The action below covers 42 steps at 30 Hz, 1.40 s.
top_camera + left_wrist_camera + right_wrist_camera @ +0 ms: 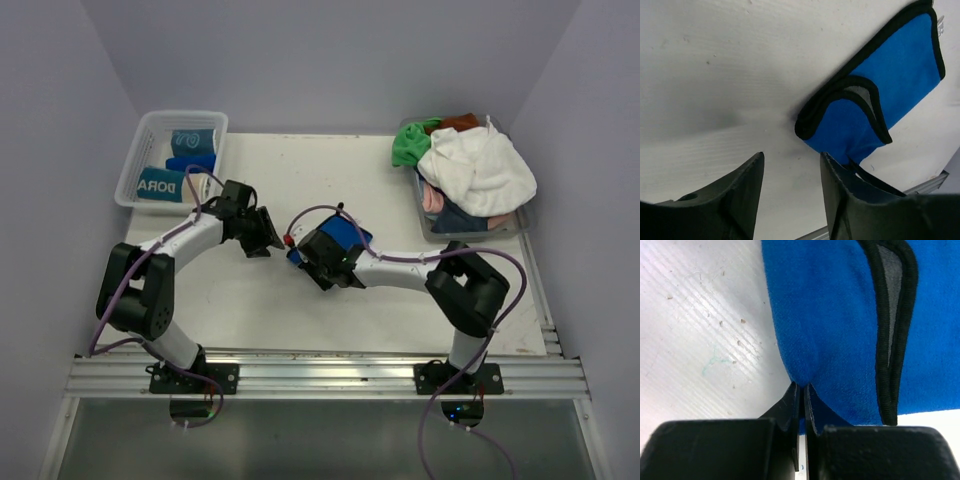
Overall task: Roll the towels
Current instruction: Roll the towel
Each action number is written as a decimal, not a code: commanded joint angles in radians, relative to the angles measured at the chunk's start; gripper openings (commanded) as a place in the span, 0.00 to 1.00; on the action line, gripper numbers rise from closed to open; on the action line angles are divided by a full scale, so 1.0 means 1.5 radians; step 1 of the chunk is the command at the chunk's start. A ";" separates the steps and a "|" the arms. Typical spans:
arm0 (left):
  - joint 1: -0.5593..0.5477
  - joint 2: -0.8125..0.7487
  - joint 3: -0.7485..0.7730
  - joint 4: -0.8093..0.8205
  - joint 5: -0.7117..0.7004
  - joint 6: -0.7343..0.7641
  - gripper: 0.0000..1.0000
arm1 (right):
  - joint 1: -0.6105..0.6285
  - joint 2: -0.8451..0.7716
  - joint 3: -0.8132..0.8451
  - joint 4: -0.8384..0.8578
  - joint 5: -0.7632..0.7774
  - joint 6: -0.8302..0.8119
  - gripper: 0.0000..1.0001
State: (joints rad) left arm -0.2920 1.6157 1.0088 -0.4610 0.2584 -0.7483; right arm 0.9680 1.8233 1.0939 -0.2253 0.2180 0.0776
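A royal blue towel with black edging [345, 238] lies folded near the middle of the table; it also shows in the left wrist view [880, 95] and the right wrist view [835, 325]. My right gripper [802, 386] is shut, pinching the towel's near end, and shows in the top view [303, 252]. My left gripper [790, 165] is open and empty just left of the towel's folded end, low over the table, and shows in the top view [268, 238]. More towels, white [480, 170], green [410, 145] and pink [432, 200], are heaped in the bin at the back right.
A whitish plastic bin [140, 150] at the back left holds rolled towels, teal with lettering [160, 186] and blue [190, 160]. A clear bin [428, 228] at the back right holds the heap. The table's front rail [320, 378] runs along the near edge.
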 commanded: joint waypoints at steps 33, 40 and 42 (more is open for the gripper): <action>-0.056 0.110 -0.031 0.146 0.101 -0.050 0.07 | -0.127 -0.072 -0.025 0.030 -0.344 0.116 0.41; -0.056 0.108 -0.048 0.138 0.104 -0.075 0.00 | -0.091 -0.068 0.041 -0.049 -0.214 0.095 0.65; -0.056 0.106 -0.047 0.137 0.103 -0.080 0.00 | -0.068 -0.060 0.059 -0.053 -0.180 0.083 0.66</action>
State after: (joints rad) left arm -0.3729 1.7805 0.9298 -0.2359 0.4229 -0.8536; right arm 0.8207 1.7512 1.1091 -0.2626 -0.1608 0.2394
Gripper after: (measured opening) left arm 0.045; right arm 0.656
